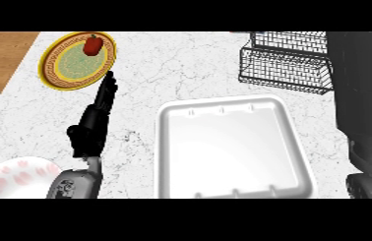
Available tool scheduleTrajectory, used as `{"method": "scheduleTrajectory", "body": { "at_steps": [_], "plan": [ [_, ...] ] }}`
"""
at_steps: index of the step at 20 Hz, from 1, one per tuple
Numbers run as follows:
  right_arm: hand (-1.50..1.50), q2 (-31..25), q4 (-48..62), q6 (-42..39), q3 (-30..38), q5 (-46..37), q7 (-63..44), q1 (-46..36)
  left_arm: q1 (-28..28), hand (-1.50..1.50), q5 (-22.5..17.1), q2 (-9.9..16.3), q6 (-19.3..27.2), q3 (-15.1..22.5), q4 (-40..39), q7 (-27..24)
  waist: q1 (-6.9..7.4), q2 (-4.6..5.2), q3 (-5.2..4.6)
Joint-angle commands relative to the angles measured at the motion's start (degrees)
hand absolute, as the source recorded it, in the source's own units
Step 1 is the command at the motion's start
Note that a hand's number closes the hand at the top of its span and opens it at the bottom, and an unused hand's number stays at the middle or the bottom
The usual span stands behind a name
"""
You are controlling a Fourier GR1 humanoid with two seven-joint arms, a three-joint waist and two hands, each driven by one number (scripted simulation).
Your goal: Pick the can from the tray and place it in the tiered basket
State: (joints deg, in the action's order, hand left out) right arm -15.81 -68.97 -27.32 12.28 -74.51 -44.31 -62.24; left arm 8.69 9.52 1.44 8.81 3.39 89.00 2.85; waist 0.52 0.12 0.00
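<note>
The white tray (236,146) lies in the middle of the counter and nothing shows inside it. No can is visible anywhere. The black wire tiered basket (287,63) stands at the back right. A large dark shape (352,112) runs up the right edge and covers the basket's right side. It looks like my right arm close to the camera, and its hand cannot be made out. My left hand (98,112) rests open on the counter left of the tray. Its straight fingers point toward the yellow plate.
A yellow patterned plate (69,68) with a red pepper (92,45) on it sits at the back left. A white plate with pink marks (22,176) shows at the lower left corner. The wooden counter edge (13,53) lies at the far left.
</note>
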Motion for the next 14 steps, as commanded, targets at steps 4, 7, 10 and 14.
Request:
{"method": "scheduleTrajectory", "body": {
  "at_steps": [4,7,10,14],
  "plan": [
    [-1.5,0.99,5.3,10.95,10.73,5.4,-3.58,0.18,3.53,0.0,0.63,0.01,0.72,-0.78,-1.47,1.24,-0.05,0.2,0.03],
    [-1.5,2.37,7.33,15.61,11.31,7.94,-0.69,1.26,0.59,0.0,0.4,0.37,-0.32,0.3,2.31,1.88,0.47,0.06,0.03],
    [-1.5,1.28,2.41,14.9,13.05,11.47,-0.17,2.2,-0.2,0.0,1.39,0.46,0.42,0.51,3.31,2.66,-0.23,-0.21,0.02],
    [-1.5,0.46,0.59,24.54,17.01,13.5,1.56,2.01,0.2,0.0,-1.14,0.78,-0.75,-0.91,1.43,0.38,-0.15,-0.02,0.02]
  ]
}}
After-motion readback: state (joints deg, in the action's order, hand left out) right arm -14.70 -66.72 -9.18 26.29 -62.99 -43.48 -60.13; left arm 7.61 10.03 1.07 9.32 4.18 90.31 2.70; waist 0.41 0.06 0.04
